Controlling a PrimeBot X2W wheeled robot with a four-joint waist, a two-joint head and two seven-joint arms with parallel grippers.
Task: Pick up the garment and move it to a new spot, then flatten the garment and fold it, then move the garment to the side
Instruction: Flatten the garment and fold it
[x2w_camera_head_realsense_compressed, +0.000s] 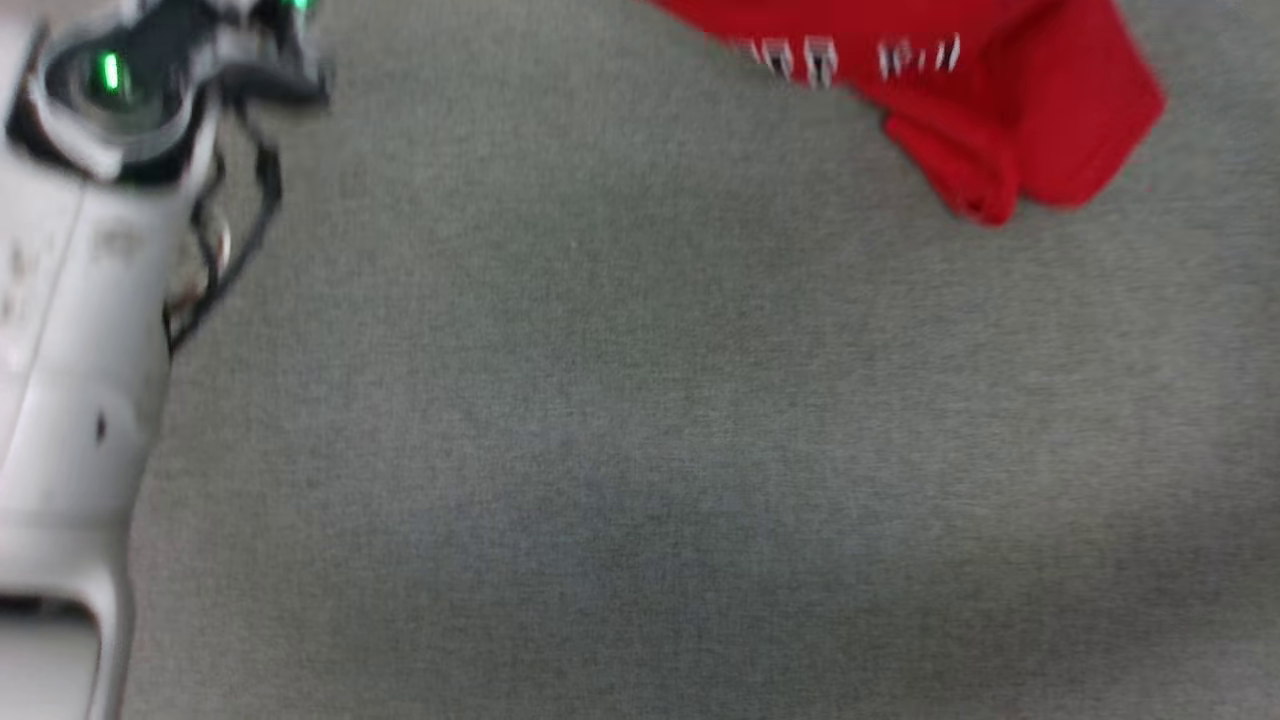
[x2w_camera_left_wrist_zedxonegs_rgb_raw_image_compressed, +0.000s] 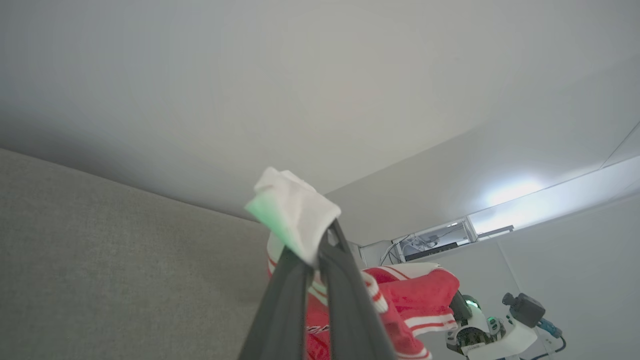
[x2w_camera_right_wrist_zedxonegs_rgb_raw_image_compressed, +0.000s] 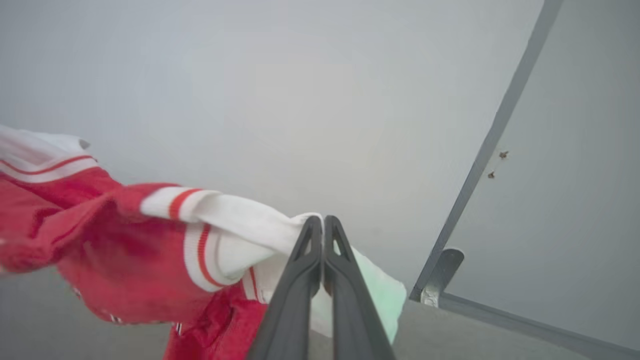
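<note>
Garment (x2w_camera_right_wrist_zedxonegs_rgb_raw_image_compressed: 100, 235) hangs between left gripper (x2w_camera_left_wrist_zedxonegs_rgb_raw_image_compressed: 320, 247) and right gripper (x2w_camera_right_wrist_zedxonegs_rgb_raw_image_compressed: 323, 221).

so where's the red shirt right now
The garment hangs between the left gripper and right gripper, both pinching its white fabric; in the head view its red body shows top right.

The grey surface (x2w_camera_head_realsense_compressed: 640, 450) lies open across the middle, near and right. The garment (x2w_camera_head_realsense_compressed: 1010, 100) blocks the far right; a pale forearm (x2w_camera_head_realsense_compressed: 70, 350) lines the left edge.
</note>
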